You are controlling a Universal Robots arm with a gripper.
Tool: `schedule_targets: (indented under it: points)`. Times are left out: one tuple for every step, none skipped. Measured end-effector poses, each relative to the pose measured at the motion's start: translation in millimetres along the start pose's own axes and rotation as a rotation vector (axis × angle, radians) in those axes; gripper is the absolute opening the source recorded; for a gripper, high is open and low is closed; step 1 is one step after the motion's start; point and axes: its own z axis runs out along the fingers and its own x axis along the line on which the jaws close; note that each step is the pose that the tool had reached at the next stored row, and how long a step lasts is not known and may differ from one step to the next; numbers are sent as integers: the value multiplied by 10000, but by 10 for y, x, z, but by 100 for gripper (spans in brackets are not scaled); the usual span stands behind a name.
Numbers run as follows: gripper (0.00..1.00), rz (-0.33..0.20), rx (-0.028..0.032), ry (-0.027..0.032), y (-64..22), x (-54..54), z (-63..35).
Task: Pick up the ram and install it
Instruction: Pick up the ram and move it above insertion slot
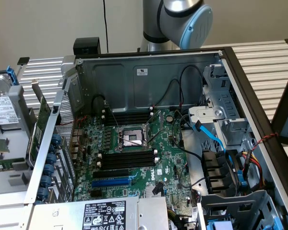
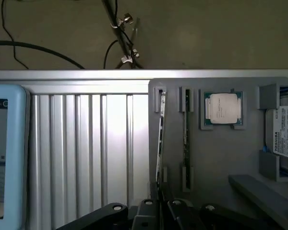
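The ram (image 2: 159,139) is a thin green stick held on edge above the grey holder tray (image 2: 216,158), leaning slightly. My gripper (image 2: 159,191) sits over its near end with the black fingers (image 2: 149,207) drawn together on either side of the stick, shut on it. A second green stick (image 2: 186,124) stands in the neighbouring slot of the tray. In the exterior view the open computer case shows two banks of black memory slots (image 1: 127,158) (image 1: 129,117) either side of the CPU socket (image 1: 132,136), and my arm (image 1: 177,19) rises behind the case.
On the tray beside the sticks lie a CPU chip (image 2: 223,108) and a hard drive (image 2: 285,134). A ribbed metal surface (image 2: 86,143) lies next to the tray. Cables (image 1: 182,96), blue drive cages (image 1: 221,172) and a green card with bracket (image 1: 42,120) crowd the case.
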Motion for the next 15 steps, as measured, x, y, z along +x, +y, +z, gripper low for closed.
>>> schedule_targets:
  points:
    - [14,0,1,-18,-22,11,-25]
    - [14,0,-1,-35,-46,23,-53]
    - [14,0,-2,-51,-68,35,-80]
    - [14,0,-1,-69,-92,46,-106]
    - [14,1,-1,-85,-114,56,-128]
    - [14,1,1,-102,-137,65,-147]
    - [14,1,9,-121,-160,73,-161]
    - [14,1,15,-138,-183,80,-176]
    - [14,1,22,-157,-205,88,-190]
    - [14,1,30,-175,-227,95,-203]
    - [14,1,33,-185,-248,102,-222]
    - [14,1,35,-187,-266,106,-259]
    - [14,2,32,-186,-281,106,-304]
    - [14,2,35,-188,-293,106,-347]
    - [14,2,35,-188,-304,106,-393]
